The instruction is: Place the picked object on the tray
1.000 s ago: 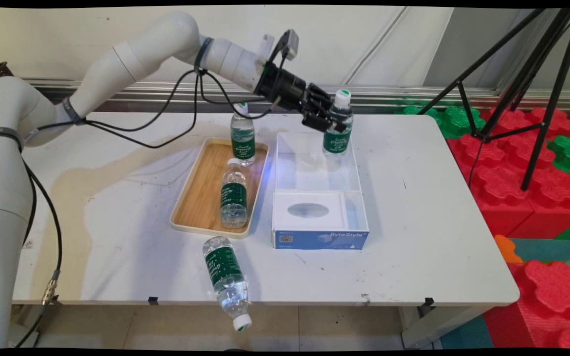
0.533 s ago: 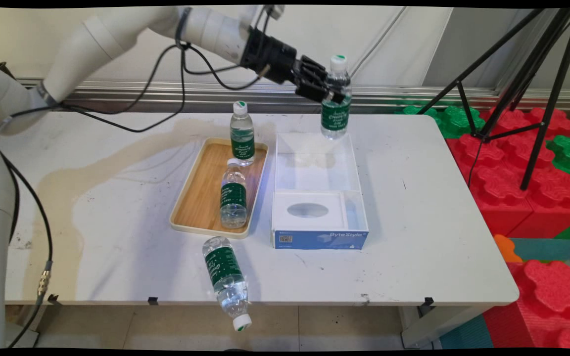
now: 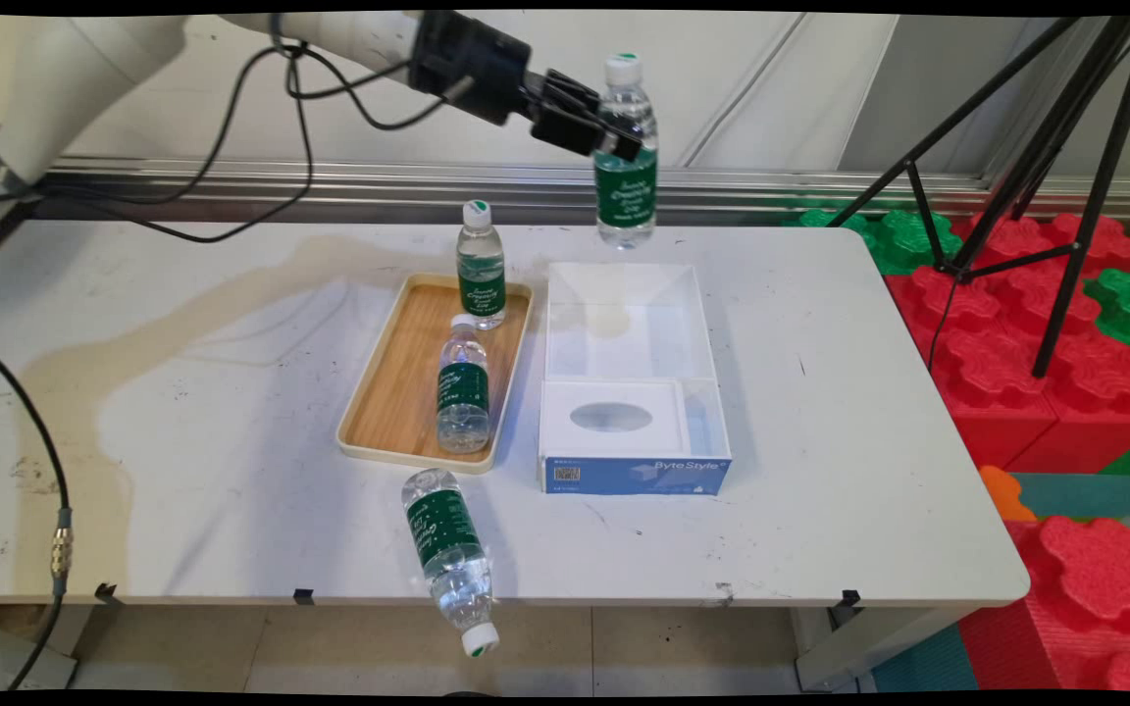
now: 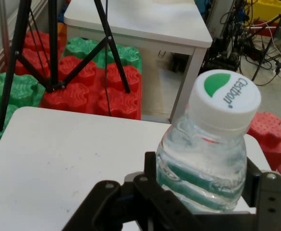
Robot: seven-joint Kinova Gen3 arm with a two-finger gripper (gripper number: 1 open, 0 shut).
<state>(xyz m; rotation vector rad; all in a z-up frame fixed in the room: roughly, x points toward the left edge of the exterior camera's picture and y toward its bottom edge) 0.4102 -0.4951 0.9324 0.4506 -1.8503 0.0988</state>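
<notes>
I count four water bottles, all with green labels and white caps. My hand (image 3: 612,137) is clamped on the shoulder of the first, the held bottle (image 3: 625,162), which hangs upright in the air above the far edge of the white box (image 3: 624,324); from the hand camera, its cap (image 4: 223,100) sits just above my black fingers (image 4: 155,192). The second, the standing bottle (image 3: 481,267), is upright at the far end of the one wooden tray (image 3: 384,392). The third, the lying bottle (image 3: 464,384), rests on its side in the same tray, nearer to me. The fourth, the edge bottle (image 3: 449,554), lies on the surface (image 3: 869,441) with its cap end jutting past the near edge. The box, open on top, has a blue front panel and sits just right of the tray. One black tripod (image 3: 1036,157) stands over the red and green foam blocks (image 3: 1046,324) beyond the surface's right side.
</notes>
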